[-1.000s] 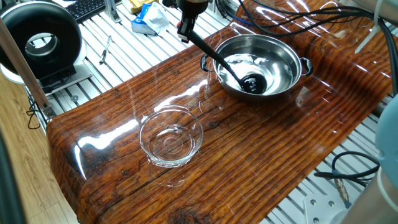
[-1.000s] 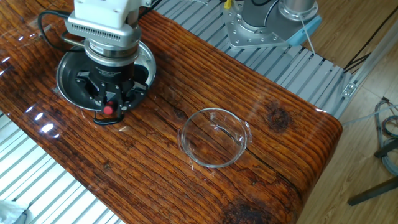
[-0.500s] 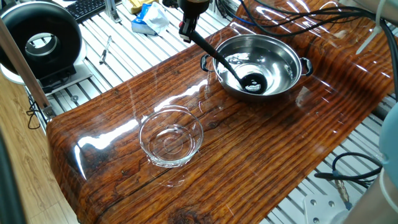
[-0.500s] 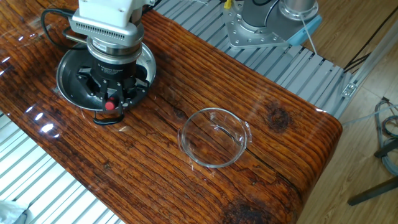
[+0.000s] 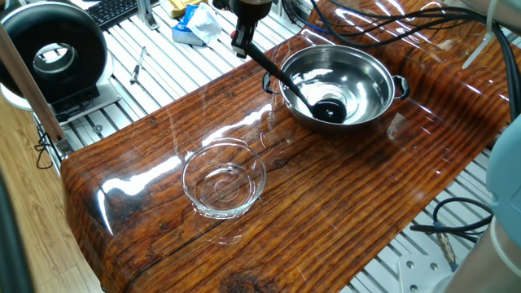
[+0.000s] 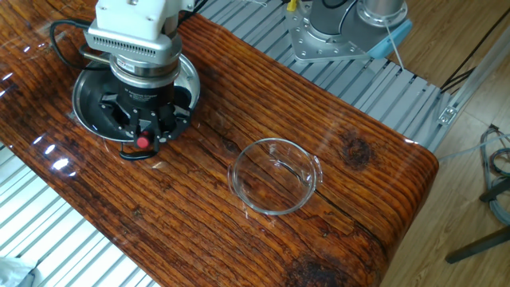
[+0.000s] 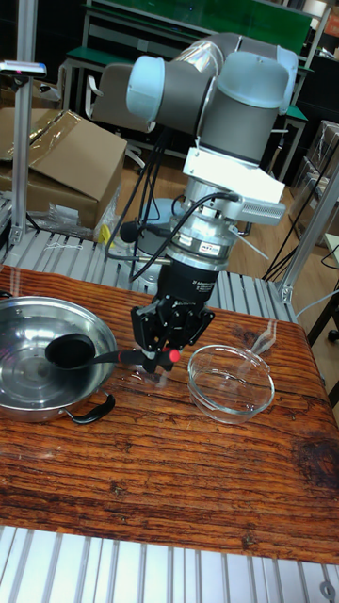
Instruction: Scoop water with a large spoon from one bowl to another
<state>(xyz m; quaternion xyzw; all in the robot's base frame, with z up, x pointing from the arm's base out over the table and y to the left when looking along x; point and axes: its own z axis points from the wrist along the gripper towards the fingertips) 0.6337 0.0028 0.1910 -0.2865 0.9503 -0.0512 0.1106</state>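
The steel bowl stands at the far end of the wooden table, and its shiny bottom holds a reflective pool of water. A black large spoon has its scoop low inside that bowl, and its handle slopes up over the near rim. My gripper is shut on the handle's end, just outside the rim. In the tall fixed view the scoop hangs over the steel bowl, with my gripper between the two bowls. The clear glass bowl sits apart and looks empty.
The wooden table top ends on ribbed aluminium framing along its long sides. Black cables lie across its far corner. A round black device and blue and white clutter sit off the table. The arm's base stands behind.
The gripper and handle wobbled only slightly. The scoop stays inside the steel bowl at nearly the same spot, and the glints on it have shifted. The glass bowl has not moved.
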